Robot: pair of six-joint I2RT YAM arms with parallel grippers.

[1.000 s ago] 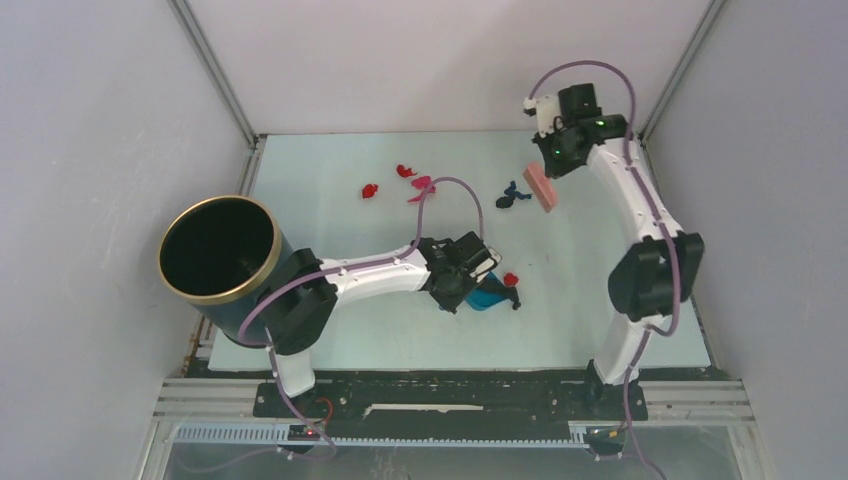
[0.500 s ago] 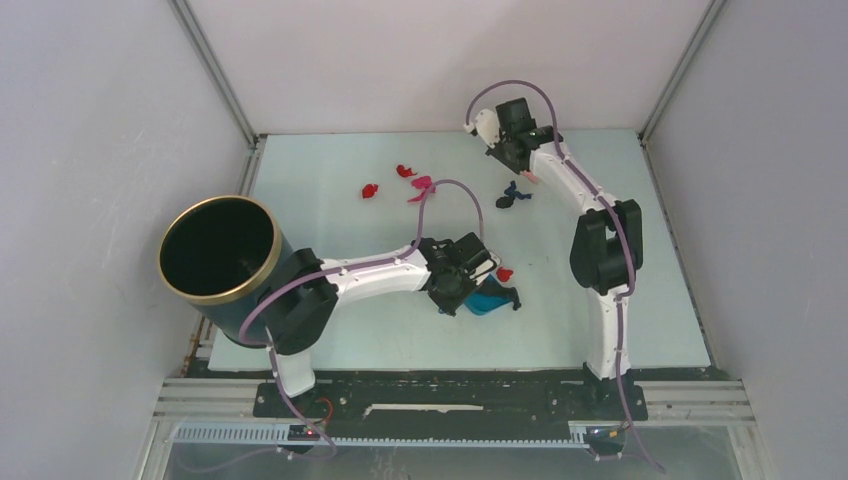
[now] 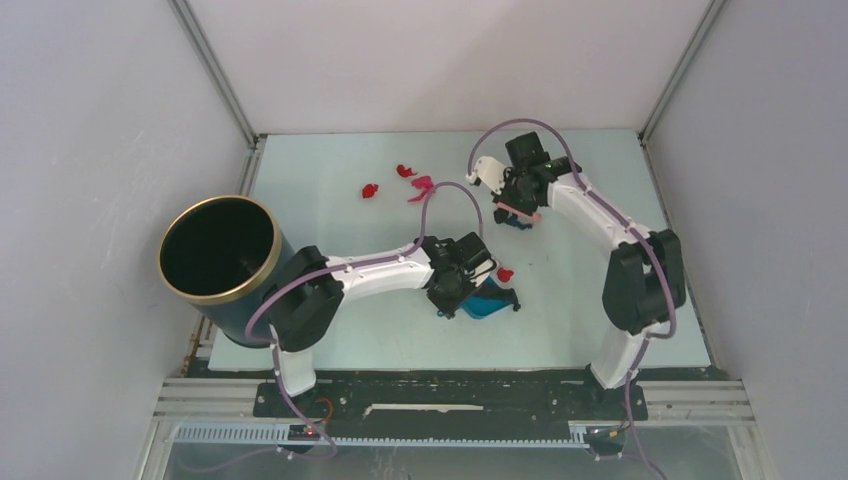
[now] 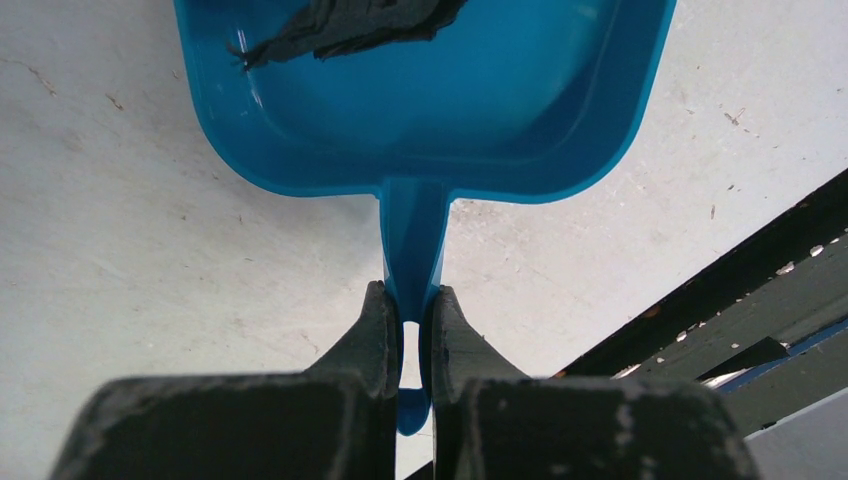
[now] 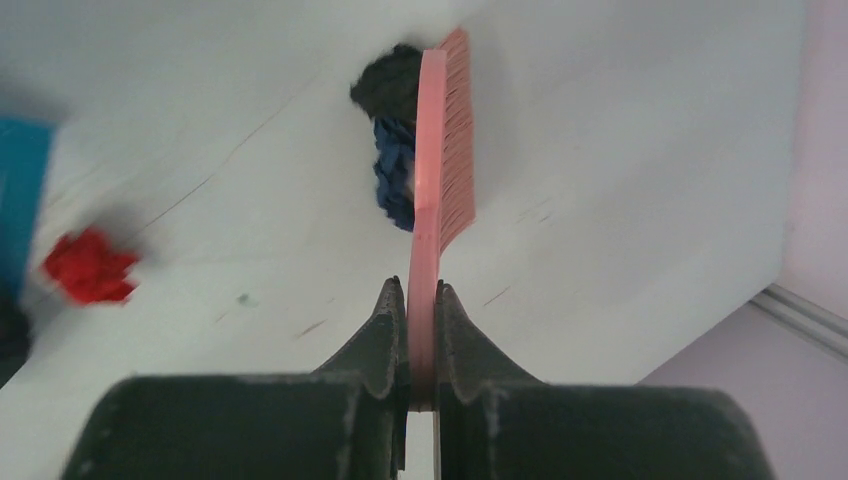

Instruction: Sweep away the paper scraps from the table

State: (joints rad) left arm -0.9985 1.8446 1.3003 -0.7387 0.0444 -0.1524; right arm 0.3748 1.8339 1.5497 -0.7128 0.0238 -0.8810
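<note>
- The left tool (image 4: 403,300) is clenched on the flat handle of a blue plastic dustpan (image 4: 420,110), which sits at the middle of the pale mint-green worktop (image 3: 330,225). A black paper scrap (image 4: 350,20) lies in the pan.
- The right tool (image 5: 420,300) grasps a pink hand brush (image 5: 442,150). A dark blue scrap (image 5: 395,175) lies just beside the brush's smooth back.
- A red scrap (image 3: 504,272) lies just beyond the dustpan.
- The red and magenta scraps (image 3: 405,171) lie left of centre.
- A black gold-rimmed cylinder bin (image 3: 218,250) stands at the left edge.

The paper scraps (image 3: 370,189) are red, magenta and dark blue; brush (image 5: 440,150) pink, dustpan (image 4: 420,100) blue, table (image 3: 330,215) mint-green.
</note>
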